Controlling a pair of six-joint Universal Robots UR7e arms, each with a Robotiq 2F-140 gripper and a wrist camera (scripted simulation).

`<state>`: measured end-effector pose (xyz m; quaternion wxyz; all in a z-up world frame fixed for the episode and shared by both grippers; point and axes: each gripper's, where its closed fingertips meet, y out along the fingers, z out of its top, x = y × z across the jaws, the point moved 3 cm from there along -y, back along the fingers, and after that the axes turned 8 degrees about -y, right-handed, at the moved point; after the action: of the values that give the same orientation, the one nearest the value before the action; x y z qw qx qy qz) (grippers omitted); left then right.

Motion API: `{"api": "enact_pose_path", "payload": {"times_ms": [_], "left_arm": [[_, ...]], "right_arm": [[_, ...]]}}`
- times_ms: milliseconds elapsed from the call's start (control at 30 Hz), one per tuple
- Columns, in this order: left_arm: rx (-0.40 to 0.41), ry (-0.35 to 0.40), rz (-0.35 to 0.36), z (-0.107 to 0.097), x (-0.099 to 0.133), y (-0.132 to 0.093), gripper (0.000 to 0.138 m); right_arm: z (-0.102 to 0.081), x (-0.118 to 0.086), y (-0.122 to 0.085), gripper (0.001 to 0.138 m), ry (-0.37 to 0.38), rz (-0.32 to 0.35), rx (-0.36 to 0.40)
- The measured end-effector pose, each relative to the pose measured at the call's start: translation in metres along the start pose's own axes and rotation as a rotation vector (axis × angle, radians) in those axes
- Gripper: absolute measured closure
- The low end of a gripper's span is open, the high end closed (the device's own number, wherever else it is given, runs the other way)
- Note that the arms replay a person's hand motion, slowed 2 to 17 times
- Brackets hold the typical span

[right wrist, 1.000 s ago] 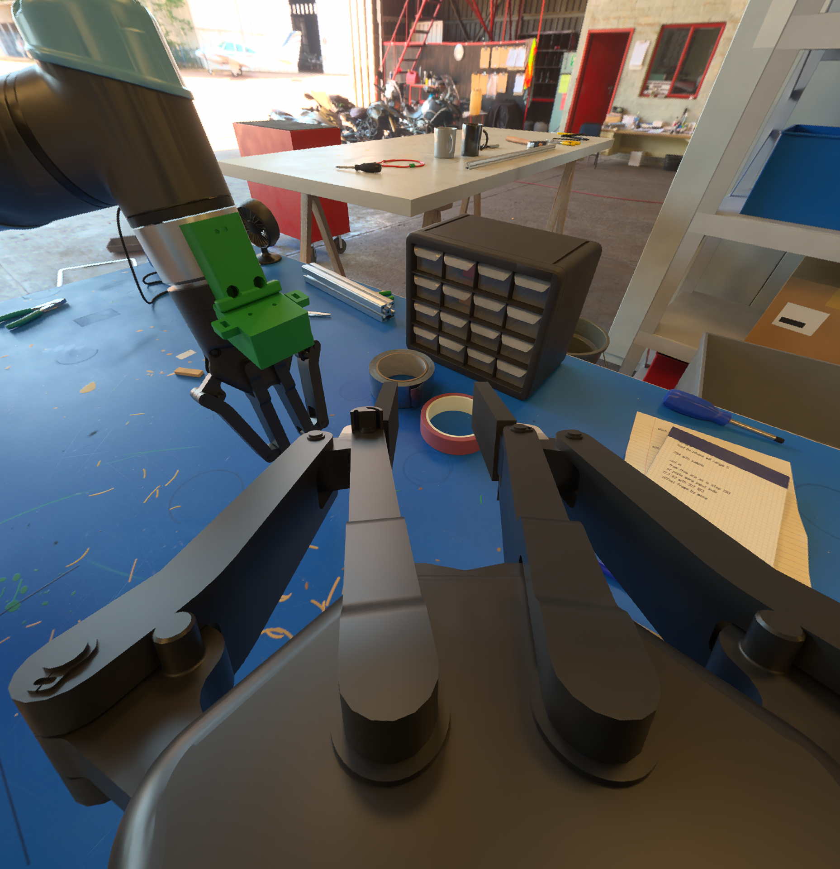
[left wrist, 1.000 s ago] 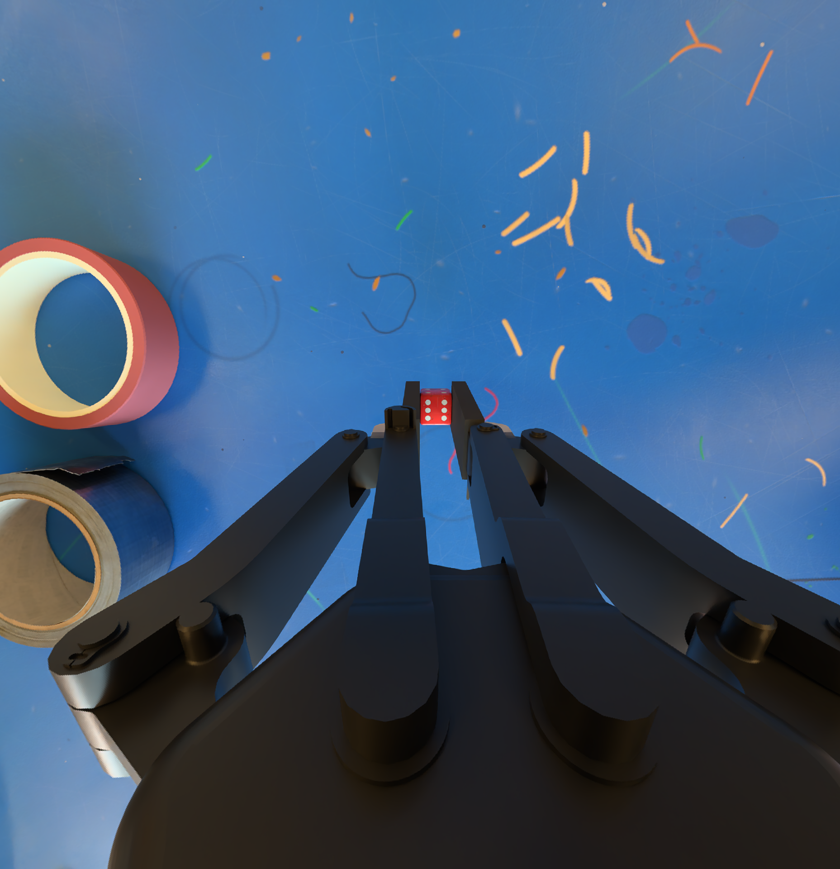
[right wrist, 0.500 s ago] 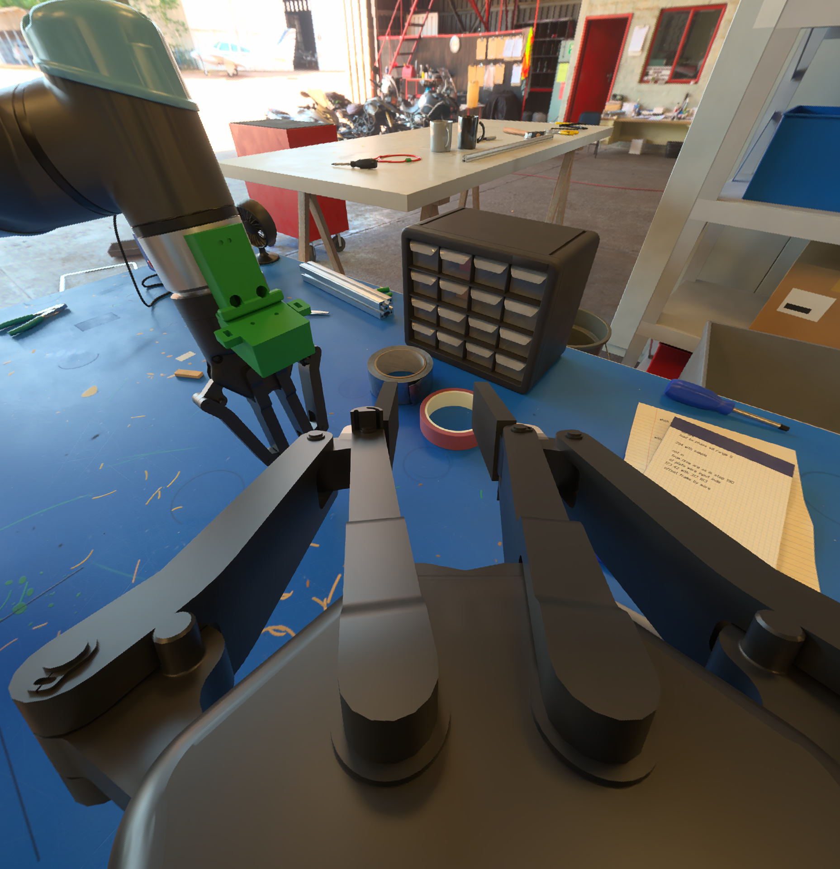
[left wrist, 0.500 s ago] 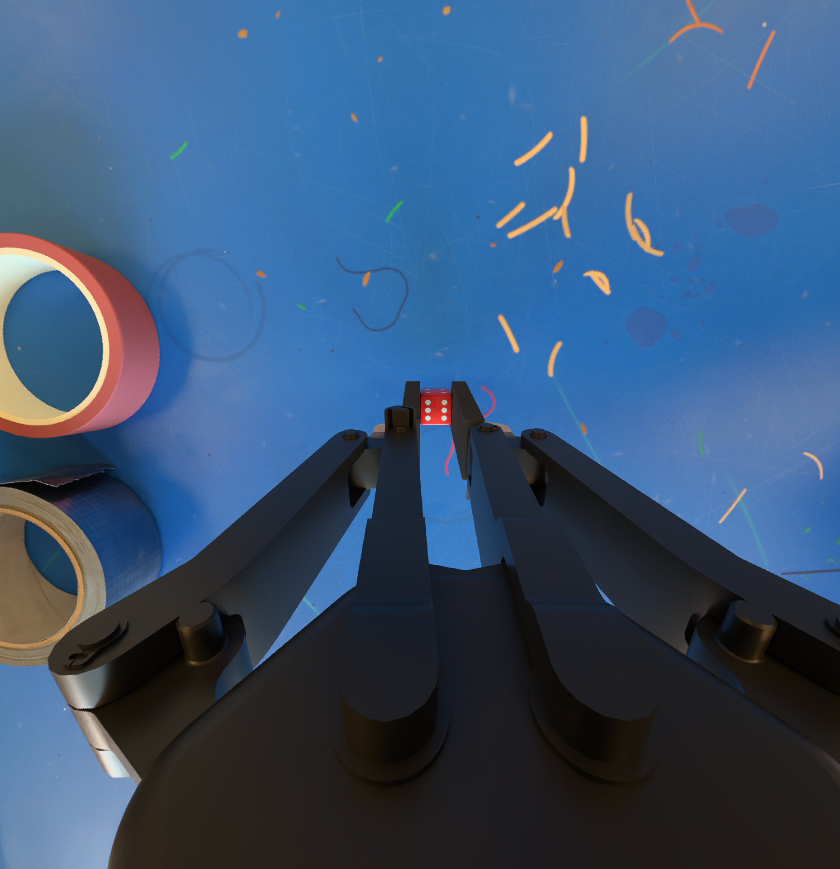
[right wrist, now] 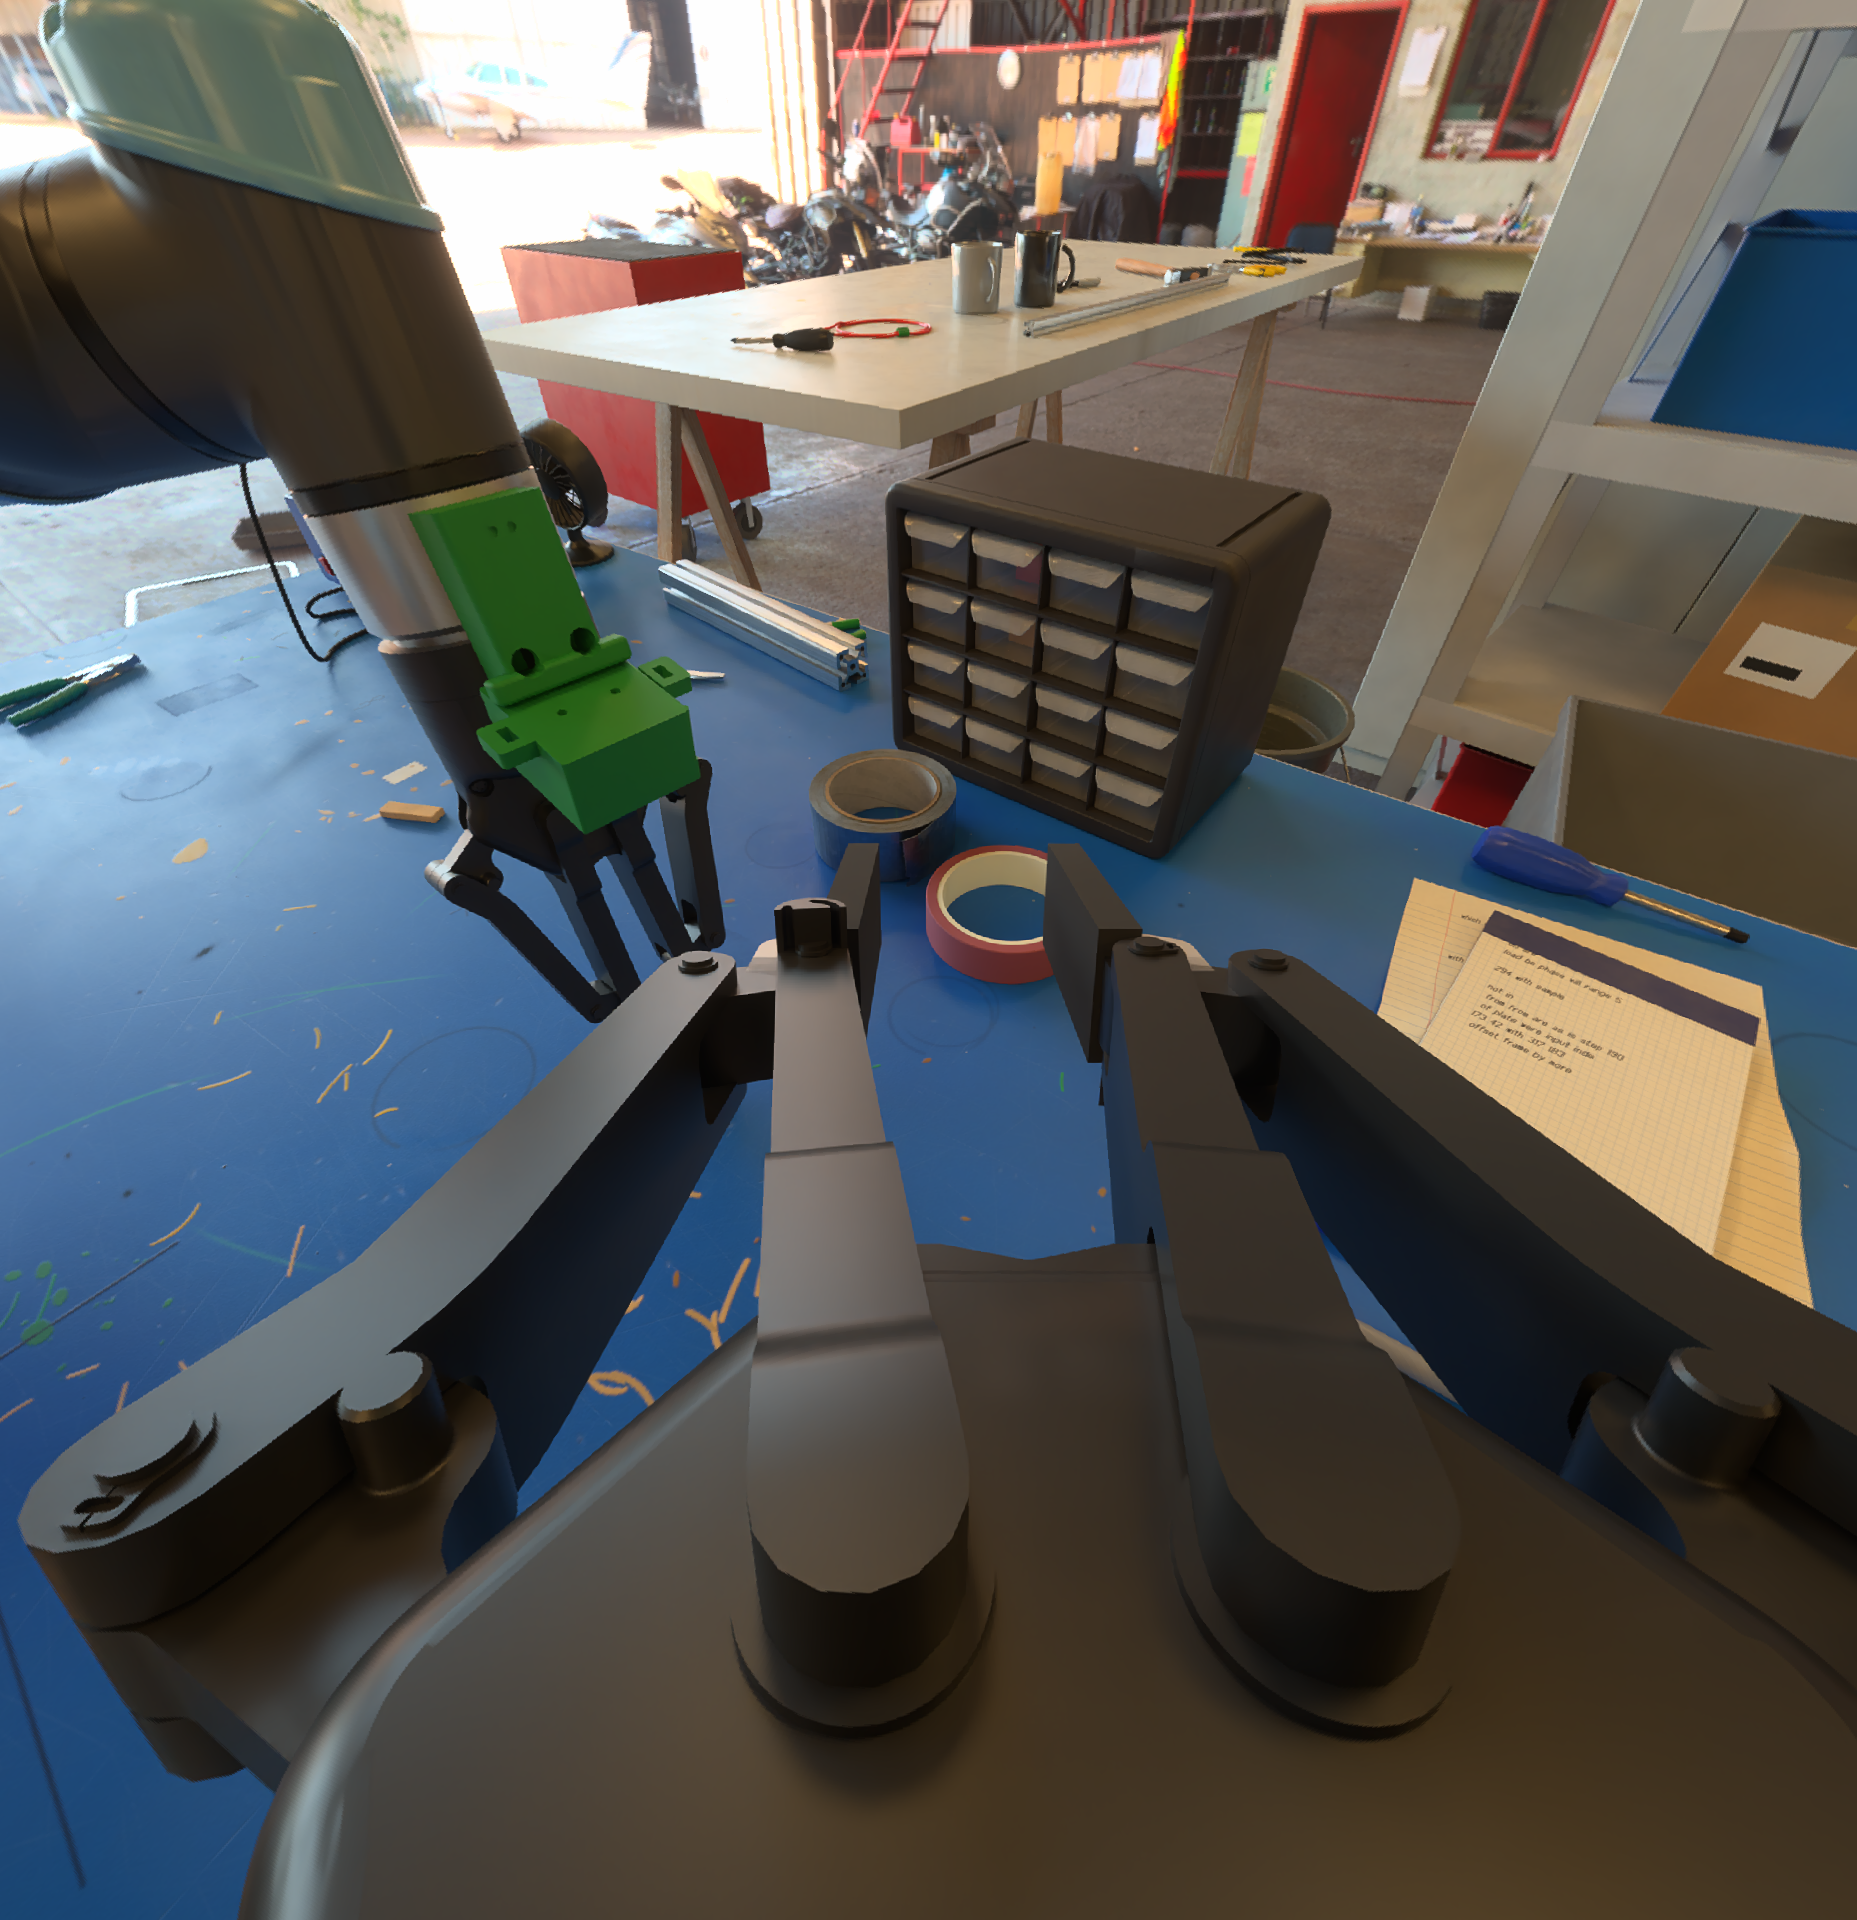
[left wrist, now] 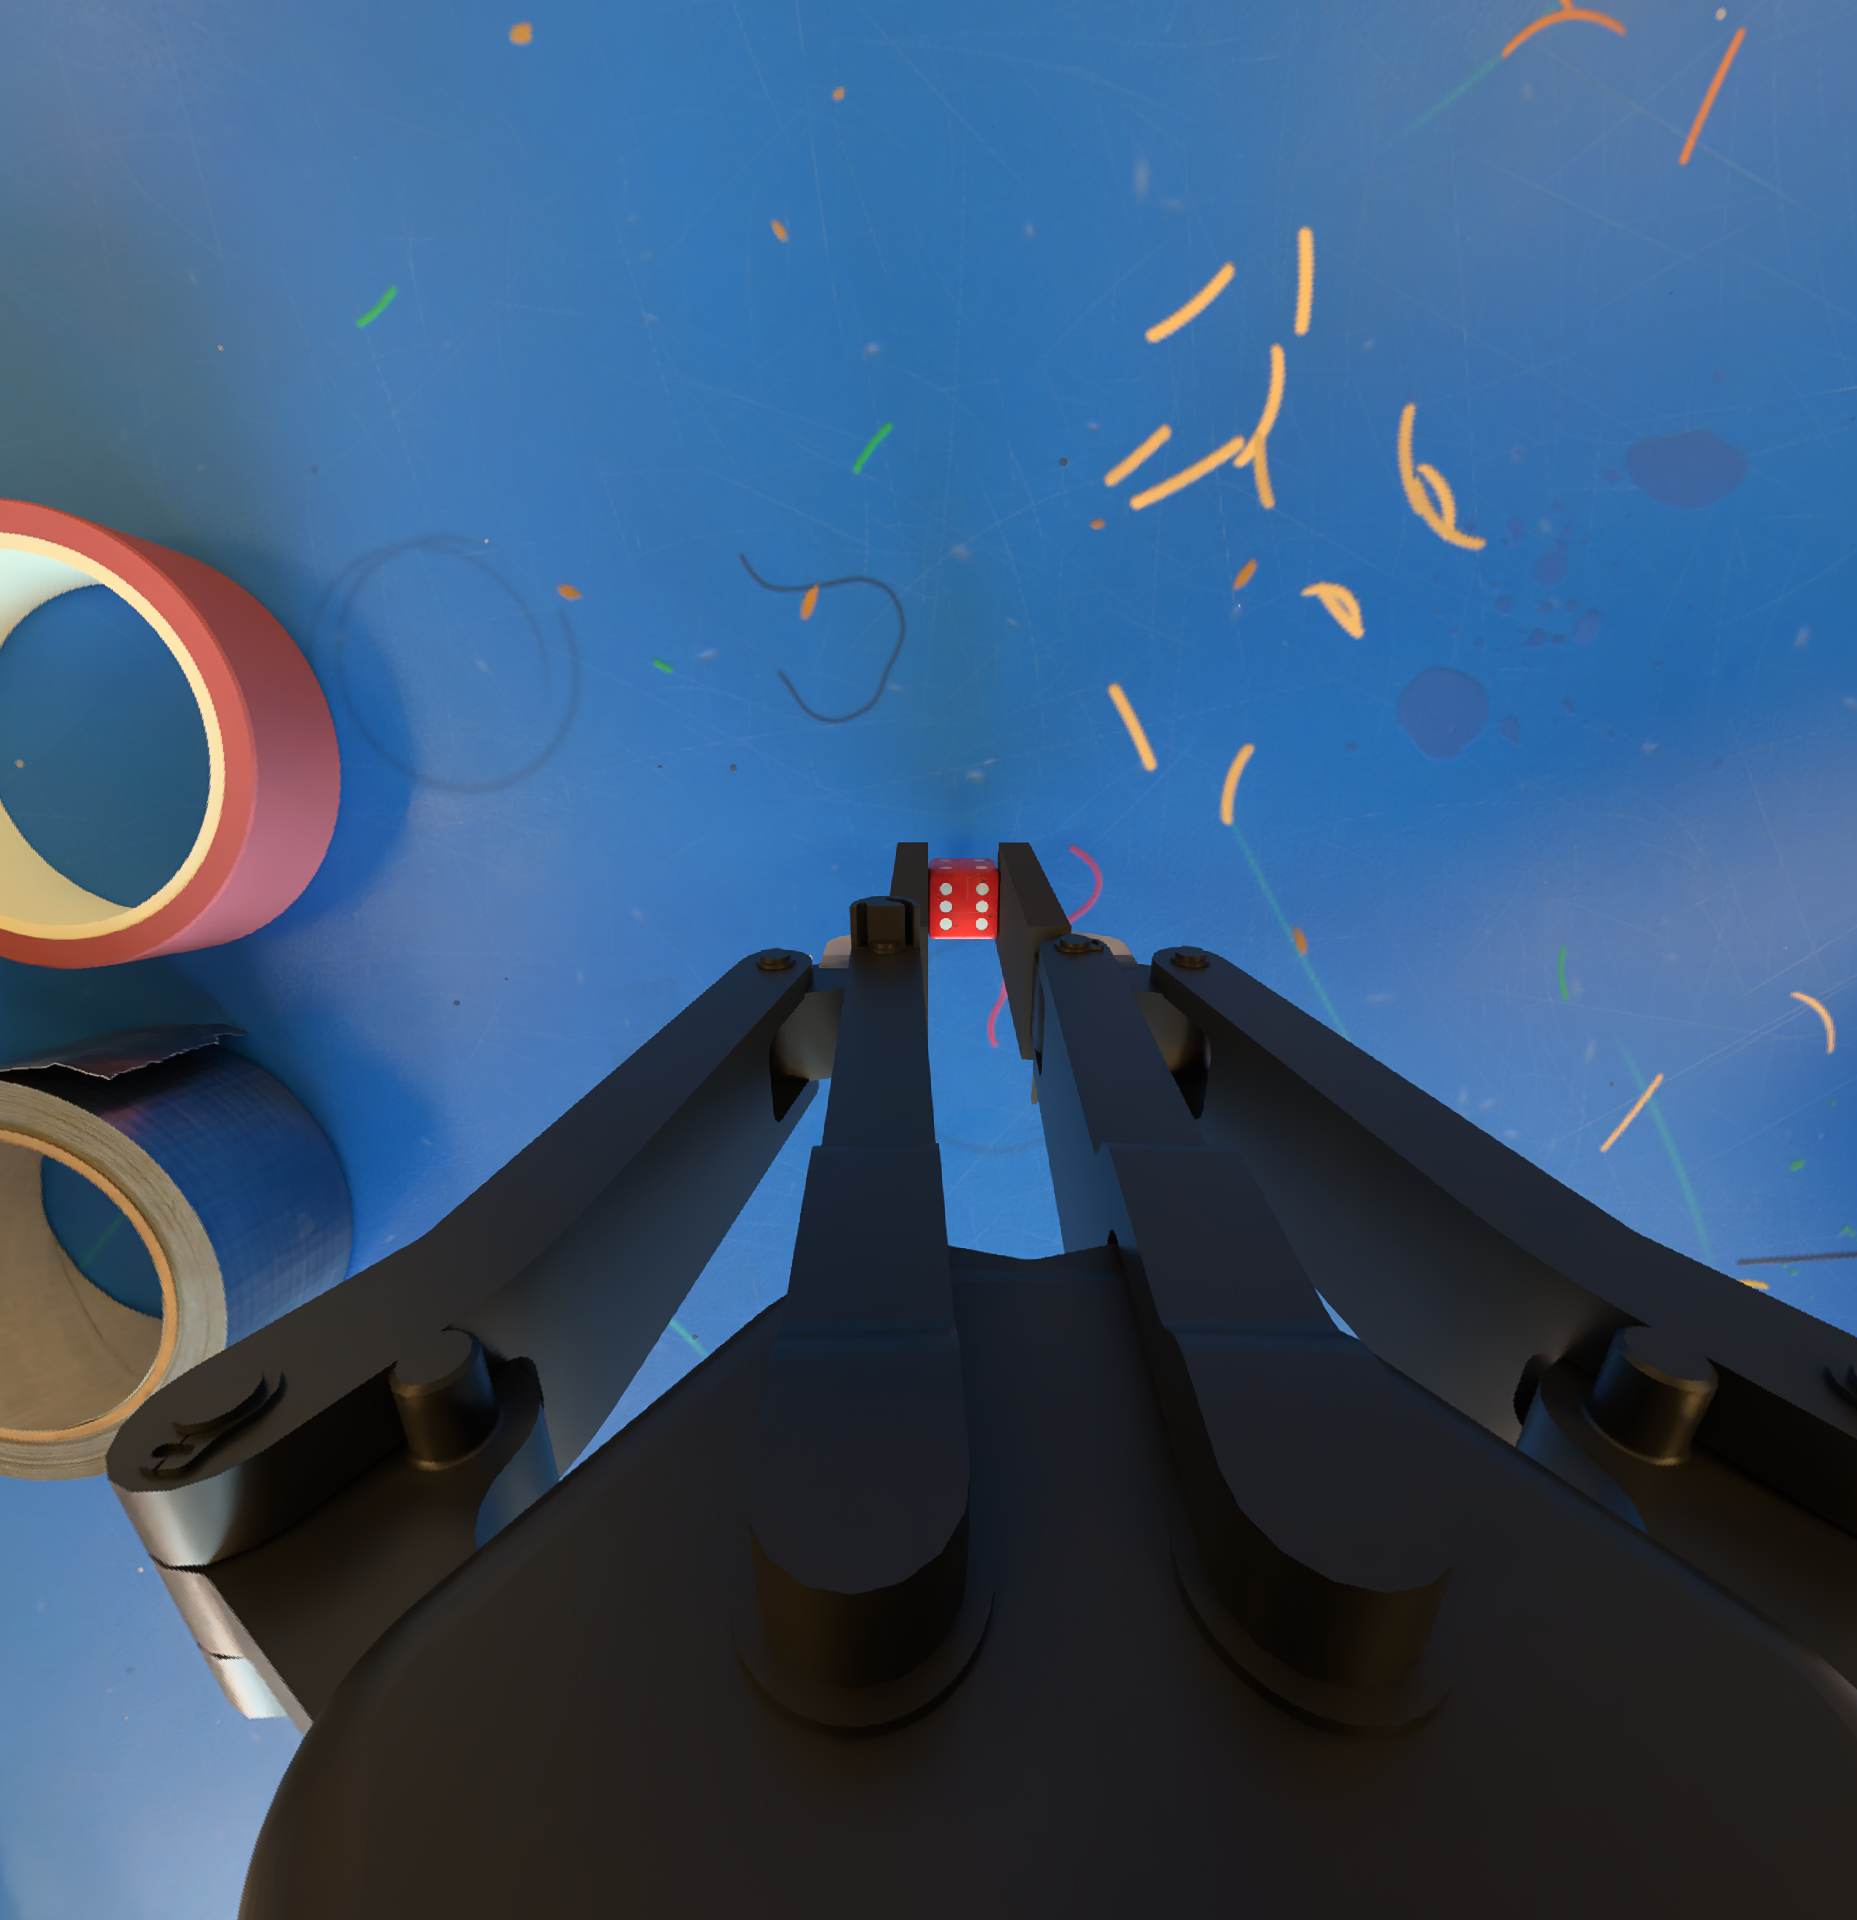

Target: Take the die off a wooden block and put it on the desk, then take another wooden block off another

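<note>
In the left wrist view, my left gripper (left wrist: pixel 963 881) is shut on a small red die (left wrist: pixel 963 900) with white pips. It holds the die just above the blue desk (left wrist: pixel 612 312), over a faint shadow. In the right wrist view, the left gripper (right wrist: pixel 633 966) points down at the desk under its green mount, and its fingertips are hidden behind my right gripper's linkage. My right gripper (right wrist: pixel 968 894) is open and empty, above the desk. A small wooden block shows in the right wrist view.
A red tape roll (left wrist: pixel 259 727) and a blue tape roll (left wrist: pixel 269 1195) lie left of the die. They also show in the right wrist view as the red roll (right wrist: pixel 991 920) and the blue roll (right wrist: pixel 882 800). Beyond them are a black drawer cabinet (right wrist: pixel 1100 644), a notepad (right wrist: pixel 1610 1070), a screwdriver (right wrist: pixel 1547 868) and a small wooden block.
My left gripper has come down closer to the desk with the die still in it, drifting slightly away from the tape rolls. My right gripper has barely moved.
</note>
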<state>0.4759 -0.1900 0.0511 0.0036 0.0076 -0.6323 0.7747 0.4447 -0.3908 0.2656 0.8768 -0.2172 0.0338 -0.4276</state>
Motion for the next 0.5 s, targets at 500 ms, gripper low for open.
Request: {"api": "enact_pose_path", "payload": {"times_ms": [500], "left_arm": [[-0.007, -0.004, -0.014, -0.0016, -0.0001, 0.0037, 0.121]], "right_arm": [[-0.0016, -0.0003, 0.0038, 0.096, -0.001, 0.006, -0.013]]}}
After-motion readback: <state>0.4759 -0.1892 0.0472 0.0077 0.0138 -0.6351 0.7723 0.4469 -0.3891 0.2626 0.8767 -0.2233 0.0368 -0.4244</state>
